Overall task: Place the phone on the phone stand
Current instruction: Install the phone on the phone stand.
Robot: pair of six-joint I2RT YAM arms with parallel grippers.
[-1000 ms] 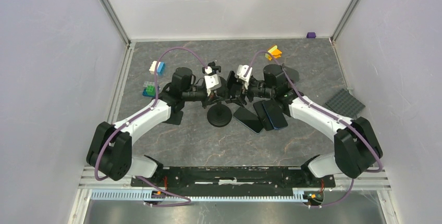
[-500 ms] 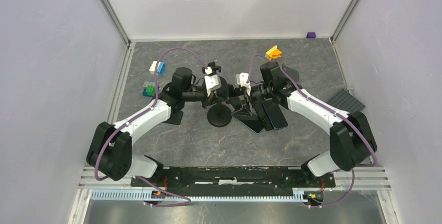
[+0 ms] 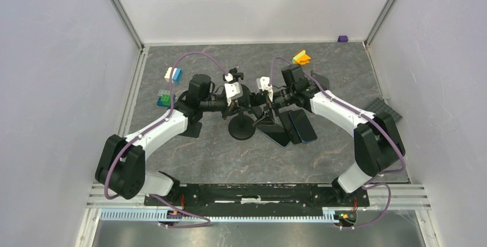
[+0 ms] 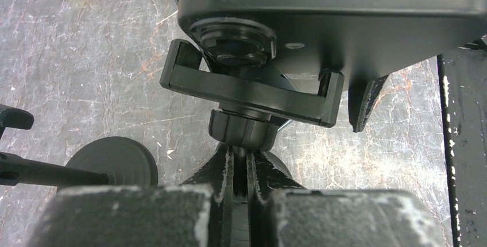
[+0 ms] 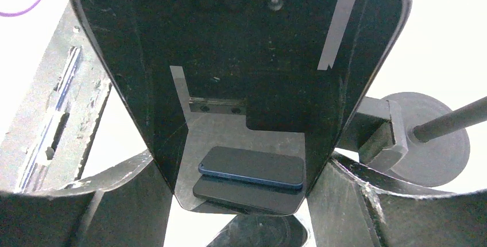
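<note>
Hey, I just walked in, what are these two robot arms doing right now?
They are mounting a phone on a stand. The left arm's fingers are clamped on the neck of the phone stand, just under its cradle. The right arm's fingers grip a black phone by its edges and hold it right at the cradle; whether it is seated is hard to tell. Three other phones lie flat nearby.
</note>
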